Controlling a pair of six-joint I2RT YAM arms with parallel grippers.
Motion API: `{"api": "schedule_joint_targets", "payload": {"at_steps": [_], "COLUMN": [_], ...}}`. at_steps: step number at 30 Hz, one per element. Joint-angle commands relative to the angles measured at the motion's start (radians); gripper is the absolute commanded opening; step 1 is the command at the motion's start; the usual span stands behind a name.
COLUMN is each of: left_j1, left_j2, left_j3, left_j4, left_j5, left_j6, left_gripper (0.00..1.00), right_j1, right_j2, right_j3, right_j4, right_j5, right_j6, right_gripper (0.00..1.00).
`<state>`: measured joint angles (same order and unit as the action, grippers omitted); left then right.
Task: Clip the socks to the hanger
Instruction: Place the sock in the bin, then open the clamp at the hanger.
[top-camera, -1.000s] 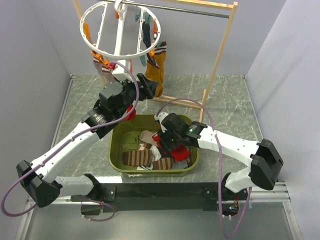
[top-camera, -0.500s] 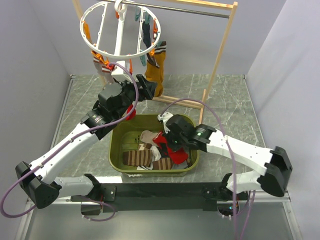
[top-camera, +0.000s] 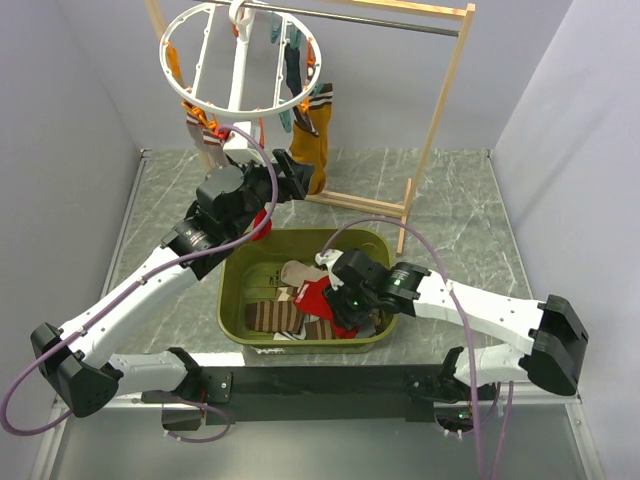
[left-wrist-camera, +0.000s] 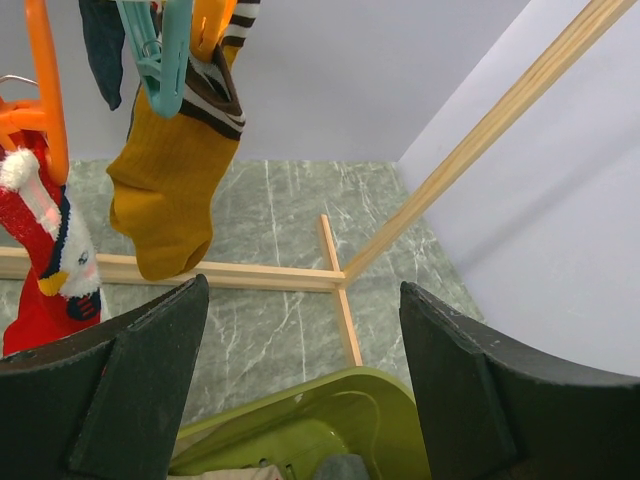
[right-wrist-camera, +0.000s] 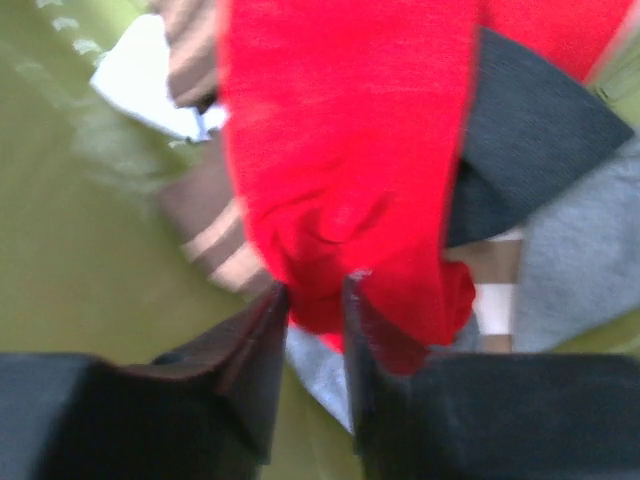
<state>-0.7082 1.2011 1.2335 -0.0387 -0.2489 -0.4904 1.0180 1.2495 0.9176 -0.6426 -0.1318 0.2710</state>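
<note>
The left arm reached from the near left corner toward the far edge. Its left gripper (left-wrist-camera: 302, 290) was spread wide and empty just below the hanger (top-camera: 182, 92), facing the clipped mustard sock (left-wrist-camera: 170, 190). The right arm bent in from the near right corner, wrist tipped down into the green bin (top-camera: 230, 295) mid-bench. The right gripper (right-wrist-camera: 315, 290) had its jaws nearly together, seemingly pinching a fold of the red sock (right-wrist-camera: 340, 150), though that view was blurred. The arm partly hid the red sock in the bin. The teal clip (left-wrist-camera: 160, 50) was cut off at the frame's top.
</note>
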Motion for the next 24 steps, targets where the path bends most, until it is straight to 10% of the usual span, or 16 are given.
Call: {"api": "schedule_joint_targets", "payload": {"at_steps": [1,15,24], "left_j1": [-0.004,-0.002,0.019], "left_j2": [-0.024,0.055,0.101], "left_j3": [0.011,0.09,0.156], "left_j4": [0.014,-0.059,-0.096], "left_j5": [0.003,-0.045,-0.108], "left_j6": [0.016,-0.066,-0.157], "left_gripper": [0.83,0.83,0.83], "right_j1": [0.001,-0.283,-0.37], "right_j2": [0.025,-0.113,-0.079], "right_j3": [0.055,0.408,0.449], "right_j4": [-0.034,-0.043,0.104], "right_j5": [0.13,-0.149,0.09], "right_j6": [0.025,0.007,0.039], "right_gripper": [0.42,0.66,0.7]}}
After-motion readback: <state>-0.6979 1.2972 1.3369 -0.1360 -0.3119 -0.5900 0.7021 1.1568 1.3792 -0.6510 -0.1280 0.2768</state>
